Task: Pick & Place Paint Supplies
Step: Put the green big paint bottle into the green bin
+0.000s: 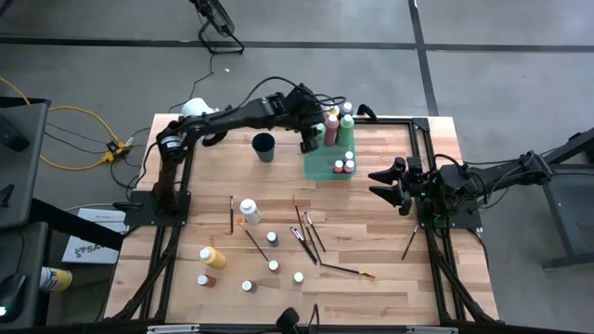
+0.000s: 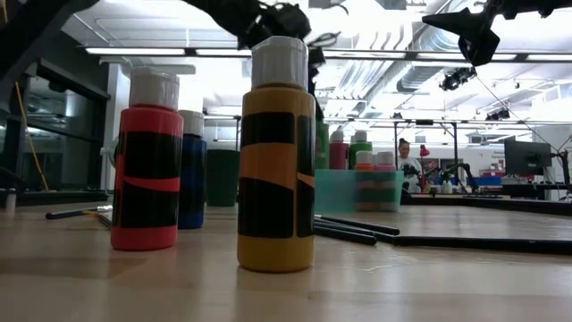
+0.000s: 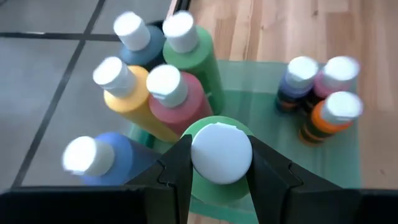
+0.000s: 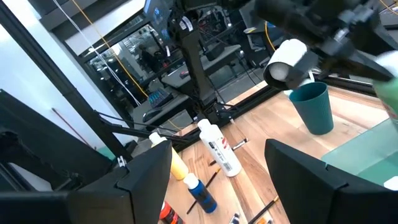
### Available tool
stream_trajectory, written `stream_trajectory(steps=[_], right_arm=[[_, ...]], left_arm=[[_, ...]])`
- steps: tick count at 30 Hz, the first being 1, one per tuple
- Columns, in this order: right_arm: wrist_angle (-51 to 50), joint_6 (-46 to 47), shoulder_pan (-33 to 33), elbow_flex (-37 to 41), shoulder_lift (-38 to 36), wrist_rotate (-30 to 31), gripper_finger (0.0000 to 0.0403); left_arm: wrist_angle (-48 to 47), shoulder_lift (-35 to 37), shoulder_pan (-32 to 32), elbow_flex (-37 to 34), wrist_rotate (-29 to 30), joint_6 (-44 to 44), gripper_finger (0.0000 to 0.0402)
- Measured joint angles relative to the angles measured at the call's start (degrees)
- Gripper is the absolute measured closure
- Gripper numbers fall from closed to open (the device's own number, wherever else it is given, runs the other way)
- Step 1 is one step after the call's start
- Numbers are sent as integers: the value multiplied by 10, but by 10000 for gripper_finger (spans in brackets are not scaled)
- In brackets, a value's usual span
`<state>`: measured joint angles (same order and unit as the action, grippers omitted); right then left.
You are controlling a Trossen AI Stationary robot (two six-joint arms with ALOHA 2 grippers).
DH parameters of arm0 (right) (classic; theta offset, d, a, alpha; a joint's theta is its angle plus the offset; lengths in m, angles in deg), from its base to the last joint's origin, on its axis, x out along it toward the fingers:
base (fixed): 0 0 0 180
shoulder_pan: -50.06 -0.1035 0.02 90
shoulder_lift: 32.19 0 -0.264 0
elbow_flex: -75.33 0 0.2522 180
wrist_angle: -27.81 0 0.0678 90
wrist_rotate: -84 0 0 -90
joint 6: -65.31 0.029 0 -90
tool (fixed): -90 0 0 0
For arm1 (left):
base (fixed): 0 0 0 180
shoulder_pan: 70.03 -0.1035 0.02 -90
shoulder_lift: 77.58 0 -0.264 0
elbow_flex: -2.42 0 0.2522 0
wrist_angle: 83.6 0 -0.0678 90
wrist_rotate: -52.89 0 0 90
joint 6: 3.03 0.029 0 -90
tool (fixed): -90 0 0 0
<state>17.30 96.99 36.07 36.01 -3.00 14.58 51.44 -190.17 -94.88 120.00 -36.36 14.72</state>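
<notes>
My left gripper hangs over the left end of the translucent green tray, shut on a green paint bottle with a white cap. Under it, several capped bottles stand in the tray's far part, and three small ones stand at its near right corner. More bottles, among them a white one and a yellow one, stand or lie on the near half of the table with thin brushes. My right gripper waits open at the table's right side. My left gripper pinches the green bottle's white cap between its two fingers, one on each side. The fingers slant down from the table's left. The bottle hangs upright below them, over the tray; the cap and fingers hide its bottom.
A dark green cup stands just left of the tray and a white roll sits at the far left corner. In the low view, yellow, red and blue bottles stand close to the camera. One brush lies near the right arm's base.
</notes>
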Motion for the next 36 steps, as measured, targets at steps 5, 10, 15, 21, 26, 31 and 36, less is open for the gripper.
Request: stream_trajectory(steps=[5,10,15,21,26,31,36], right_arm=[[0,0,0,0,0,0,151],[0,0,0,0,0,0,151],[-1,1,0,0,0,-2,151],[-4,0,0,0,0,-2,151],[-8,0,0,0,0,-2,151],[-10,1,0,0,0,-2,151],[-10,2,0,0,0,-2,151]], left_arm=[[20,-28,-14,0,5,-9,288],[19,-40,-40,1,-13,-29,288],[29,-46,-52,1,-21,-33,288],[45,-47,-55,0,-30,-34,288],[45,-48,-55,0,-31,-31,288],[45,-48,-55,0,-7,-27,236],[42,-46,-56,0,-8,-13,150]])
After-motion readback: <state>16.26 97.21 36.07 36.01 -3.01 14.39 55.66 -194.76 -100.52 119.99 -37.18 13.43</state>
